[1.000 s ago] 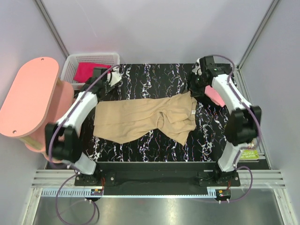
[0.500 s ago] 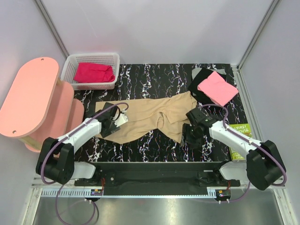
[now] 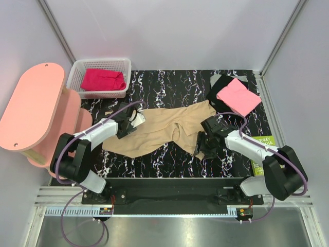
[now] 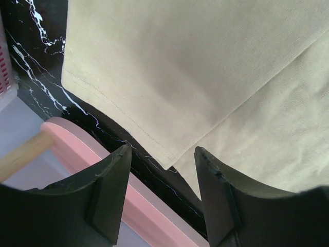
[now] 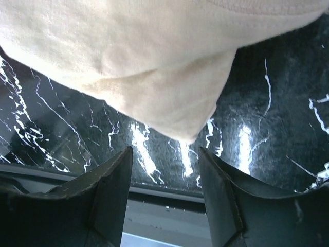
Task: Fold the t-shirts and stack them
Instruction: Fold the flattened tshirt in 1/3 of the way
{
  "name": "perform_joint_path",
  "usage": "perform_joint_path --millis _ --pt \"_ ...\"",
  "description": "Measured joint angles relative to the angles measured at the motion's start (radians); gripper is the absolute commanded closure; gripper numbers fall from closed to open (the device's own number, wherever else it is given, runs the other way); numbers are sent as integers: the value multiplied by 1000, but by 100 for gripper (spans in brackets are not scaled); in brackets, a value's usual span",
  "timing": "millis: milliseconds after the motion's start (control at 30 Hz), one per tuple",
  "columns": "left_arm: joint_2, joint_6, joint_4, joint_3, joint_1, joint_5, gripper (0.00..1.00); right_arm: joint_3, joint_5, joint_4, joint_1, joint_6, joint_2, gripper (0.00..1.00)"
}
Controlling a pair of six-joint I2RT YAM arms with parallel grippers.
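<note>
A tan-beige t-shirt (image 3: pixel 159 131) lies spread and creased across the middle of the black marbled table (image 3: pixel 169 82). My left gripper (image 3: pixel 127 125) hovers open over its left hem; in the left wrist view the hem corner (image 4: pixel 169 157) shows between the fingertips (image 4: pixel 119 159), and nothing is gripped. My right gripper (image 3: pixel 206 141) stands open at the shirt's near right corner (image 5: pixel 187 128), which ends just ahead of the jaws. A folded pink t-shirt (image 3: pixel 237 96) rests on a black one (image 3: pixel 220 84) at the back right. The magenta-red t-shirt (image 3: pixel 103 79) lies in the basket.
A white basket (image 3: pixel 100 64) stands at the back left. A pink stool (image 3: pixel 31 105) stands off the table's left side, its edge (image 4: pixel 97 175) close under my left gripper. A green book (image 3: pixel 265 144) lies at the right edge.
Both arms came from the back of the table down to the tan shirt. Over the last half second the left gripper shifted back along the left hem and the right gripper edged left to the corner.
</note>
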Motion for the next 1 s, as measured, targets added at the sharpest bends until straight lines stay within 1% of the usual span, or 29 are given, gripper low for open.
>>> perform_joint_path --millis 100,200,233,333,433,533,567,667,733,833,1000 --pt "-10 0 5 -21 0 1 41 -20 1 26 0 3 4 40" --pt "-46 -3 -4 -56 0 3 41 -26 1 31 0 4 11 47" --pt "-59 -3 -11 -63 0 5 41 -26 1 37 0 3 18 51" --pt "-70 -3 -13 -63 0 5 41 -26 1 59 0 3 56 54" --pt "-40 -3 -22 -31 0 5 41 -22 -3 72 -1 3 102 58" --pt "44 -6 -17 56 3 3 41 -19 -2 86 -1 3 108 70" --pt "77 -6 -10 87 4 3 42 -20 -2 89 -1 3 108 78" --pt "172 -7 16 163 7 -2 43 -36 -3 108 -1 11 101 88" --pt "232 -7 31 191 9 -6 43 -58 -9 118 -1 18 73 90" --pt "288 -6 43 192 13 -14 43 -92 -11 101 -1 32 -3 92" --pt "292 3 76 180 22 -41 43 -109 -11 26 -1 61 -166 93"
